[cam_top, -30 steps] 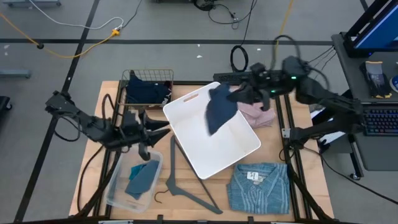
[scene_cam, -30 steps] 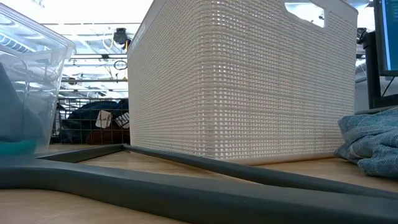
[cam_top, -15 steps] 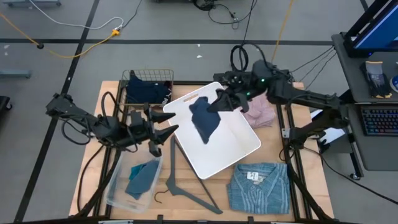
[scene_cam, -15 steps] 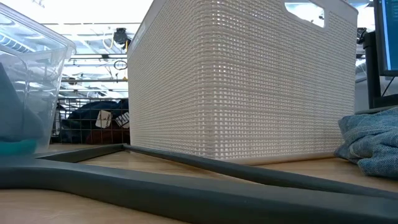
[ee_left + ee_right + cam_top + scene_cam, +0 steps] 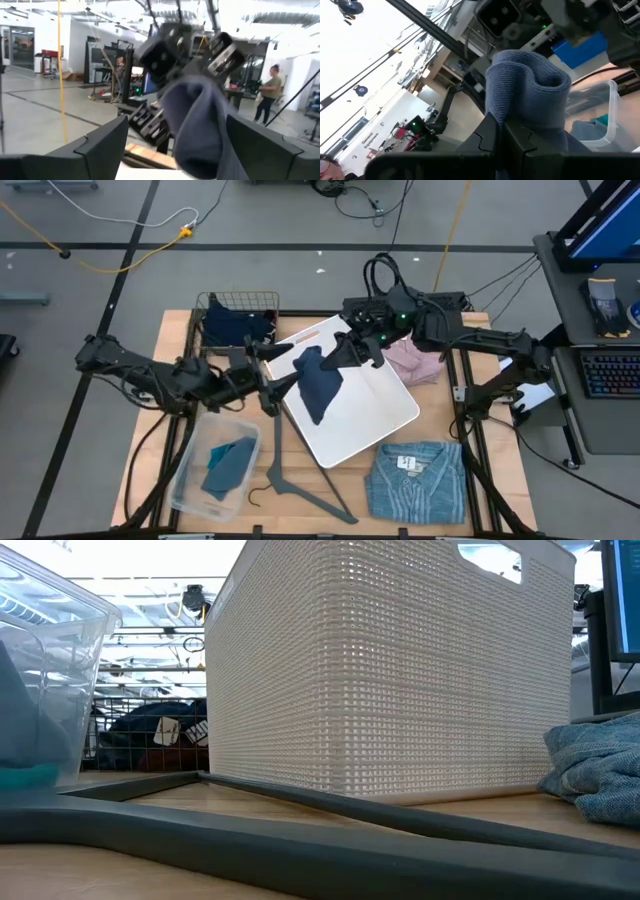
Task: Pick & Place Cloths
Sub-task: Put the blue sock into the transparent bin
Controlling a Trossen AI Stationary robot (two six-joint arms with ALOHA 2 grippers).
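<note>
High view: the right gripper (image 5: 352,348) is clamped on the upper end of a navy cloth (image 5: 318,383), which hangs over the white basket (image 5: 385,420). The cloth's long axis runs from the right gripper's jaws down toward the table's near edge, its free end lowest. The left gripper (image 5: 281,366) sits just beside the cloth with its fingers (image 5: 102,145) spread wide, one on either side of the fabric, nothing pinched between them.

Other cloths: a teal one (image 5: 228,464) lies in the clear plastic bin (image 5: 186,482), a dark navy one (image 5: 236,327) fills the wire basket (image 5: 206,304), a pink fleece (image 5: 418,361) lies beside the white basket, and a blue striped shirt (image 5: 416,478) lies flat at the table's near right. A grey hanger (image 5: 290,476) rests on the wooden table (image 5: 165,332).

Left wrist view shows an open workshop hall with people standing far off.
</note>
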